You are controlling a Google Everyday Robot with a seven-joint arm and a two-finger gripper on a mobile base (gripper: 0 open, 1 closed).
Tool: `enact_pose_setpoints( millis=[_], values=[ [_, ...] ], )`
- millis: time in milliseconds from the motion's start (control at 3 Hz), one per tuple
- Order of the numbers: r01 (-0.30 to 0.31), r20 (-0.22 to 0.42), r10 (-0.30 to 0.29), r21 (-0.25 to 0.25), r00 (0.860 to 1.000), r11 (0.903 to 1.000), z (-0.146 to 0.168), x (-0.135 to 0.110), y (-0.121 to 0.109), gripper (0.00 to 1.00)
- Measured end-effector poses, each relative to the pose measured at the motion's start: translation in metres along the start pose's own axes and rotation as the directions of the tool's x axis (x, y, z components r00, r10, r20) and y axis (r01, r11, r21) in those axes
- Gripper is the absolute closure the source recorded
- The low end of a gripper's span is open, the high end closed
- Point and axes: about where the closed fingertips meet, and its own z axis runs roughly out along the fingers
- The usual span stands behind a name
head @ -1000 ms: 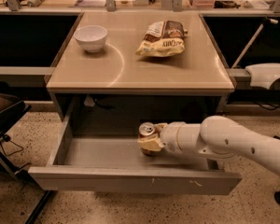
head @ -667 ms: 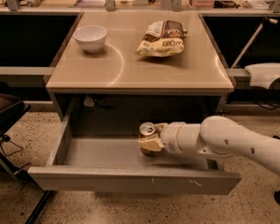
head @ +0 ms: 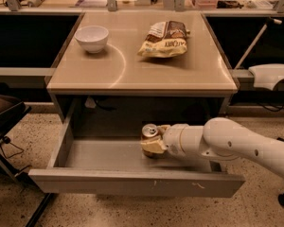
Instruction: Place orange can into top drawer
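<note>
The top drawer point(head: 132, 183) stands pulled out under the table, its grey front panel facing me. The orange can point(head: 149, 135) stands upright inside the drawer, right of the middle, its silver top showing. My gripper point(head: 154, 144) reaches in from the right on the white arm point(head: 227, 143) and is opening to release the can, its pale fingers point(head: 155, 147) still around the can's lower body. The can's base looks to be at or close to the drawer floor; the fingers hide the contact.
On the tabletop point(head: 180, 74) sit a white bowl point(head: 92, 38) at the back left and a yellow-and-brown snack bag point(head: 164, 39) at the back right. A dark chair point(head: 4, 115) stands left of the drawer. A white fixture point(head: 270, 74) juts out at the right.
</note>
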Motion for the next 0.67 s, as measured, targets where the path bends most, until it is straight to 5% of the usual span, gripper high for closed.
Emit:
enact_pose_setpoints(
  millis=[333,667],
  values=[
    [0.0,0.0,0.0,0.0,1.0,1.0,0.0,0.0,0.0,0.11],
    [0.0,0.0,0.0,0.0,1.0,1.0,0.0,0.0,0.0,0.0]
  ],
)
